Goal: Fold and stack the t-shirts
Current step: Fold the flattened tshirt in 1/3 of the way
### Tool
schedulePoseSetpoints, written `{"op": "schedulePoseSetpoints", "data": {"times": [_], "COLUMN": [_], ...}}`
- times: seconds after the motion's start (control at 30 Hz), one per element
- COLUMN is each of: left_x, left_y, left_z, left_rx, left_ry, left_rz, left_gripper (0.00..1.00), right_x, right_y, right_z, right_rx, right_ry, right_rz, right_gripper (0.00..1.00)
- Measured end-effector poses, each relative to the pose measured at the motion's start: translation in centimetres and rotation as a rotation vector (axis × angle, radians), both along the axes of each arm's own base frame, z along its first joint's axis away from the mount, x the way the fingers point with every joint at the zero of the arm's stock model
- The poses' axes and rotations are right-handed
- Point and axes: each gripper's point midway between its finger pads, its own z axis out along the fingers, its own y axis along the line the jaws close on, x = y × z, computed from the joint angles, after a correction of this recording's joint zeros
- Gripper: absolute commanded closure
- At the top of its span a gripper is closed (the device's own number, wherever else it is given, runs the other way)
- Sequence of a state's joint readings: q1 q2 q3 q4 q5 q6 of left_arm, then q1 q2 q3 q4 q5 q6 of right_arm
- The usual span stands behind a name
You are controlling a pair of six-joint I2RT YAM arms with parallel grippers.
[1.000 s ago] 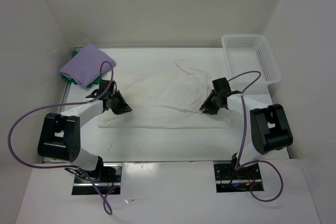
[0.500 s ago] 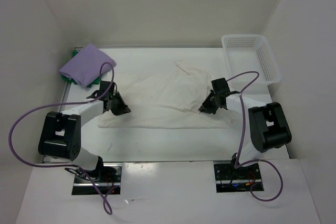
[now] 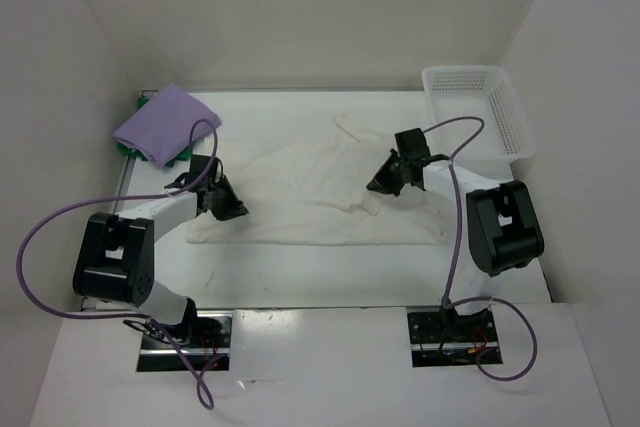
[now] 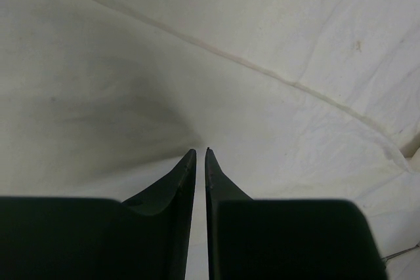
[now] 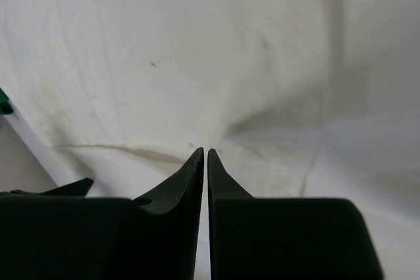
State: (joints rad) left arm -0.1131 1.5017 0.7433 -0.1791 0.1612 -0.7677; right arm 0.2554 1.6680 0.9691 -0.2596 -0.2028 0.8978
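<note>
Look first at the white lattice basket. It sits at the far right corner of the desk, and you can see its holey floor through the open top.

The cream-white t-shirt lies spread out in the middle of the desk. The lavender-purple t-shirt is folded at the far left corner. It lies on top of the green t-shirt, so only green edges peek out.

Your left end effector is down on the left side of the cream-white t-shirt. Its fingers are almost pressed together just above the cloth. Your right end effector is on the right side of the same shirt. Its fingers are also almost pressed together, and the cloth bunches up below their tips.

A purple cable loops out wide from the left arm. Another purple cable runs along the right arm, close to the basket.

Since a second ago, the right end effector has closed and moved toward the far side. The right part of the shirt has stayed lying on the desk. The left end effector has stayed put.
</note>
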Motion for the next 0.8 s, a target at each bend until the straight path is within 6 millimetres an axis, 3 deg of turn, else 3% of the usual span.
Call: {"op": "schedulePoseSetpoints", "data": {"times": [0.27,0.4,0.6,0.67,0.8], "left_x": [0.0,0.0,0.5,0.5,0.5], "left_y": [0.9,1.5,1.6,1.6,1.5], "left_z": [-0.1,0.5,1.6,1.6,1.6], "left_rx": [0.007,0.013,0.015,0.014,0.010], "left_ry": [0.011,0.003,-0.031,-0.031,-0.030], "left_rz": [0.027,0.044,0.047,0.047,0.044], "left_gripper": [0.84,0.83,0.83,0.83,0.83], "right_x": [5.0,4.9,0.1,-1.7,-4.8], "right_y": [2.9,2.1,-0.2,-0.7,-1.6], "right_z": [-0.1,1.1,5.7,5.0,0.6], "right_rx": [0.022,-0.026,-0.029,-0.029,-0.062], "right_ry": [-0.011,-0.038,-0.147,-0.134,-0.011], "right_rz": [0.032,0.012,-0.033,-0.037,-0.041], "right_gripper": [0.92,0.85,0.85,0.83,0.72]}}
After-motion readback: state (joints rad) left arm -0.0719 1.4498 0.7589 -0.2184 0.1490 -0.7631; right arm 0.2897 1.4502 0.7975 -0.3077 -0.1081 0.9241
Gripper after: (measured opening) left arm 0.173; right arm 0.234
